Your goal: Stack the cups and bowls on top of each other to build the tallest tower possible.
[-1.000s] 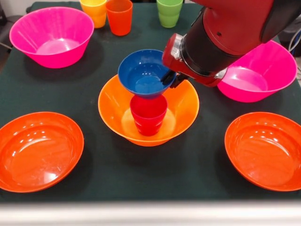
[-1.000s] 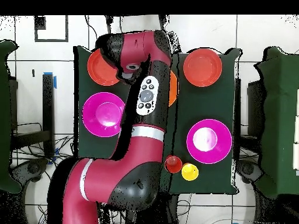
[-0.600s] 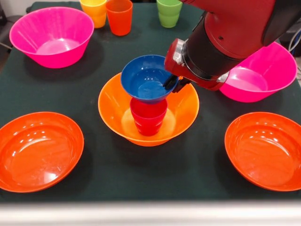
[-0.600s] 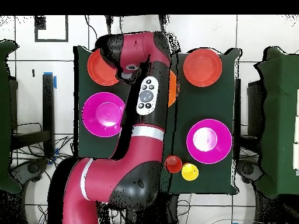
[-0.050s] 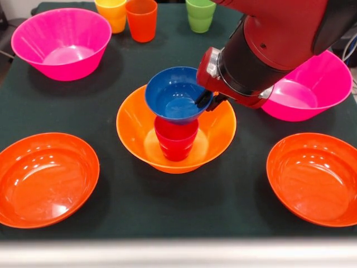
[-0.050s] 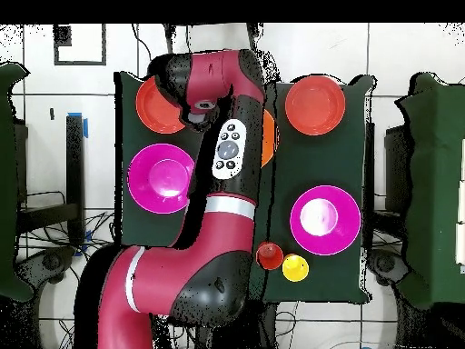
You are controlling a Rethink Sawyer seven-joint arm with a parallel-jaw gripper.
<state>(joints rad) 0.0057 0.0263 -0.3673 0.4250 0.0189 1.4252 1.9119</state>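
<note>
The large orange bowl (image 5: 134, 131) stands at the table's middle, and a sliver of it (image 6: 269, 138) shows beside the arm in the overhead view. A red cup (image 5: 176, 142) stands upright inside it. The small blue bowl (image 5: 174, 96) is held tilted over the cup's mouth, its base hiding the cup's rim. My gripper (image 5: 204, 100) is shut on the blue bowl's right rim. The arm hides the gripper in the overhead view. Yellow (image 5: 111, 12), orange (image 5: 141, 19) and green (image 5: 201, 14) cups stand along the far edge.
Two large pink bowls (image 5: 61, 42) (image 5: 312, 84) flank the stack at the back. Two shallow red-orange bowls (image 5: 47, 178) (image 5: 315, 178) lie at the front corners. The overhead view shows the pink bowls (image 6: 161, 178) (image 6: 324, 219) and the red-orange bowls (image 6: 156, 104) (image 6: 314, 104).
My gripper has carried the blue bowl down and slightly right, still tilted above the red cup. Nothing else moved.
</note>
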